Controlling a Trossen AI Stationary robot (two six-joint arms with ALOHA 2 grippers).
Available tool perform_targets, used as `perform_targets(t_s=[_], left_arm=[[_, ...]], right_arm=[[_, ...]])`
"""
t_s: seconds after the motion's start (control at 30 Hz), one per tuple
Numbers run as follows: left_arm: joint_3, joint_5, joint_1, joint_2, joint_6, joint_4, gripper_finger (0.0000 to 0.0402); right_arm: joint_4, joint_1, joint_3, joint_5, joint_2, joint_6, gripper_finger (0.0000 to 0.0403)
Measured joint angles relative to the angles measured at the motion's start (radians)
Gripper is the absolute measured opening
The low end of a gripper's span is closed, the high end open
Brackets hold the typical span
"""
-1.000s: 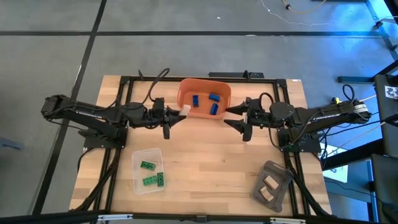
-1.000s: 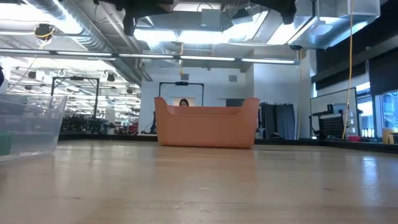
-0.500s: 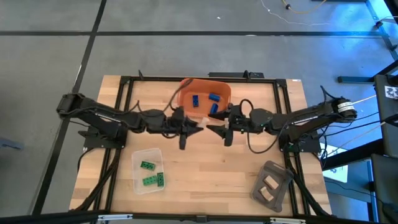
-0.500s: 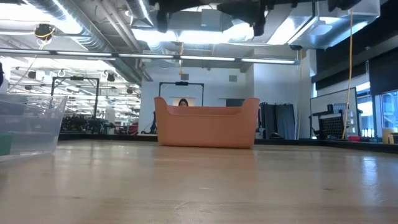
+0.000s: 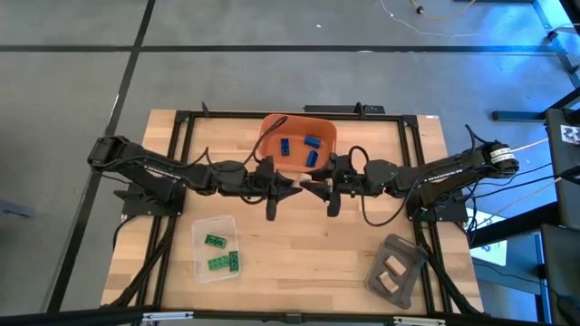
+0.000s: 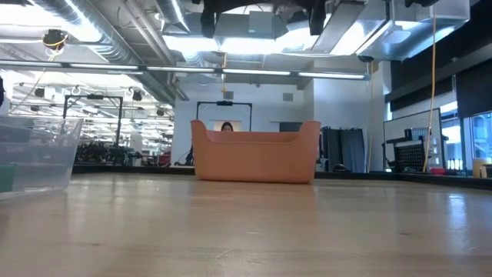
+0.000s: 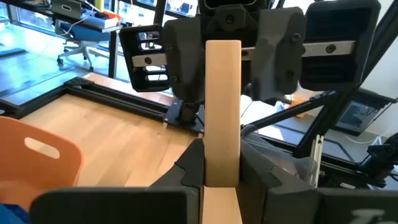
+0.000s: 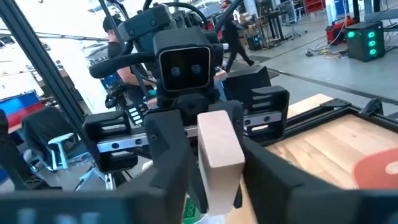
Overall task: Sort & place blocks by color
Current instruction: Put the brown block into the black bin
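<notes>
Two grippers now meet mid-table by my orange bin [image 5: 268, 129]; a second ago they were apart. Left gripper [image 5: 292, 189] pinches the tan block [image 7: 222, 112]; right gripper [image 5: 308, 188] narrows around it — handover underway.

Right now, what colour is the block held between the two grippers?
Pale tan block; clearest in the left wrist view.
</notes>
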Motion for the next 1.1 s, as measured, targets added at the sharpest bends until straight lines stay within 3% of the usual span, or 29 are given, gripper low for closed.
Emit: perform_targets(t_s=[0.13, 0.27, 0.43, 0.6, 0.8, 0.97, 1.1], left_arm=[[-0.001, 0.012, -0.001, -0.002, -0.014, 0.003, 0.0045], [-0.001, 0.02, -0.001, -0.002, -0.016, 0.007, 0.0058], [-0.002, 0.032, 0.016, -0.03, -0.016, -0.053, 0.0126], [-0.001, 0.067, 0.055, -0.179, -0.019, -0.231, 0.0171], [-0.005, 0.03, 0.071, -0.393, 0.024, -0.441, 0.0176], [-0.11, -0.063, 0.025, -0.563, 0.049, -0.398, 0.0176], [-0.229, -0.131, -0.02, -0.668, 0.046, -0.238, 0.0176]], right_arm=[[0.0, 0.0, 0.0, -0.016, 0.0, -0.002, 0.0056], [0.001, -0.001, 0.0, -0.033, 0.0, 0.004, 0.0058], [-0.046, -0.001, -0.001, -0.03, -0.022, 0.013, 0.0058], [-0.251, -0.013, -0.001, -0.014, -0.163, -0.014, 0.0058], [-0.494, -0.016, 0.0, 0.048, -0.364, -0.027, 0.0058], [-0.621, -0.014, -0.001, 0.054, -0.478, -0.026, 0.0058], [-0.637, -0.014, -0.001, 0.055, -0.513, -0.027, 0.0058]])
